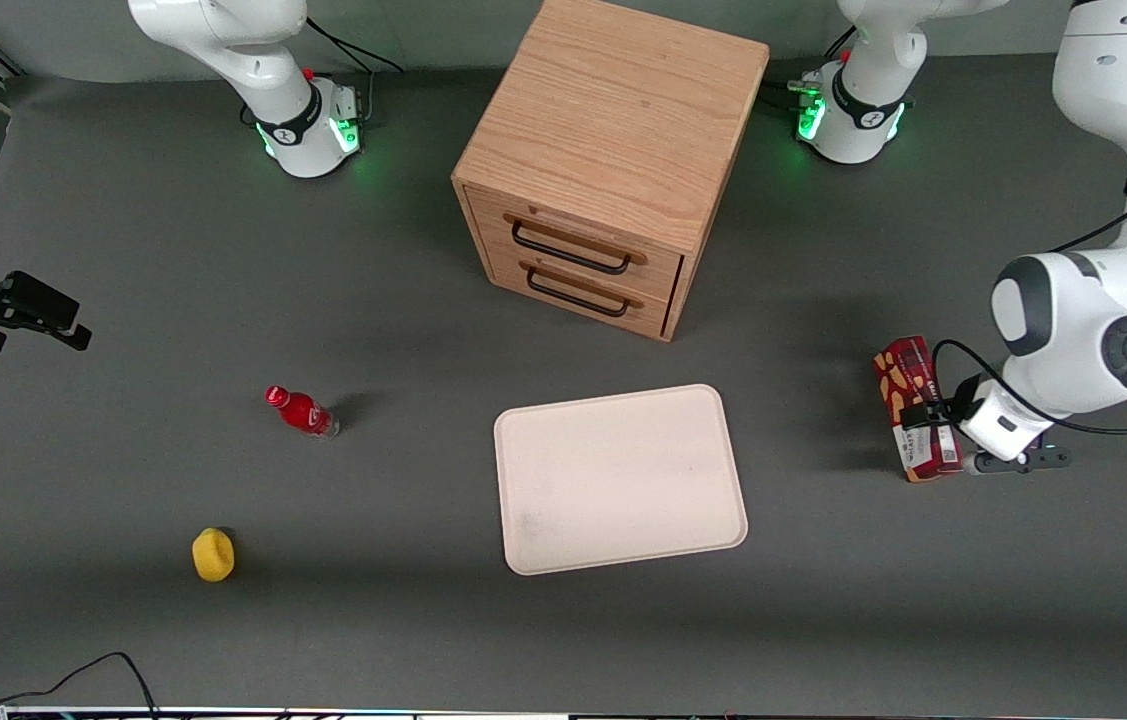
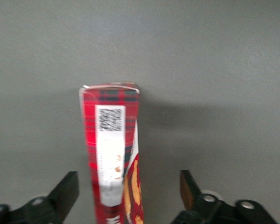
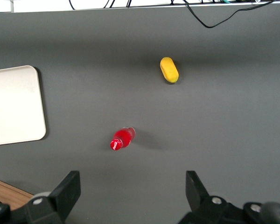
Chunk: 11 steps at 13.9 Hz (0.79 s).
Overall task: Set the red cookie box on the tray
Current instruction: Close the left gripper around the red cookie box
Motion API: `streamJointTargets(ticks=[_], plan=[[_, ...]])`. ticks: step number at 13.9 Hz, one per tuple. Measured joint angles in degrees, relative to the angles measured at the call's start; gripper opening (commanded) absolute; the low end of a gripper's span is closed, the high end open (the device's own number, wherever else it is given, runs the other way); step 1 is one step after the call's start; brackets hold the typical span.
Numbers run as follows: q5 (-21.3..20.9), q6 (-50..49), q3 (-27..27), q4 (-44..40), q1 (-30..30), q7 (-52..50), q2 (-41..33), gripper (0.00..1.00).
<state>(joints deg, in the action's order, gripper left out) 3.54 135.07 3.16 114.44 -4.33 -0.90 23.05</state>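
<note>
The box [image 1: 911, 408] is being shown standing on a long narrow edge on the grey table [image 1: 123, 300], toward the working arm's end and well apart from the tray [image 1: 620, 479]. In the left wrist view the box [image 2: 113, 149] is being seen end-on — a tartan-red narrow face with a white barcode label, an orange cookie picture on the adjoining face. It is being straddled by the gripper [image 2: 128, 193], whose two black fingers [image 2: 65, 191] are being held spread, one on each side of the box. A clear gap is being left between each finger and the cardboard, so nothing is being gripped. In the front view the gripper [image 1: 928, 420] is being held low over the part of the box nearer the front camera.

The tray is being seen lying flat with nothing on it, just in front of the drawers of a wooden cabinet [image 1: 613, 160].

Toward the parked arm's end, a small red bottle [image 1: 301, 411] is being shown on the table, and a yellow object [image 1: 213, 554] is lying nearer the front camera than the bottle — both well apart from the tray.
</note>
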Motion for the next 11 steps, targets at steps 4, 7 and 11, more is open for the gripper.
streamJointTargets(ticks=[4, 7, 11], plan=[[0.0, 0.3, -0.1, 0.7, 0.3, -0.3, 0.0, 0.10], [-0.3, -0.5, -0.3, 0.7, 0.2, -0.1, 0.0, 0.00], [-0.3, -0.7, -0.2, 0.3, 0.2, 0.0, -0.2, 0.00]])
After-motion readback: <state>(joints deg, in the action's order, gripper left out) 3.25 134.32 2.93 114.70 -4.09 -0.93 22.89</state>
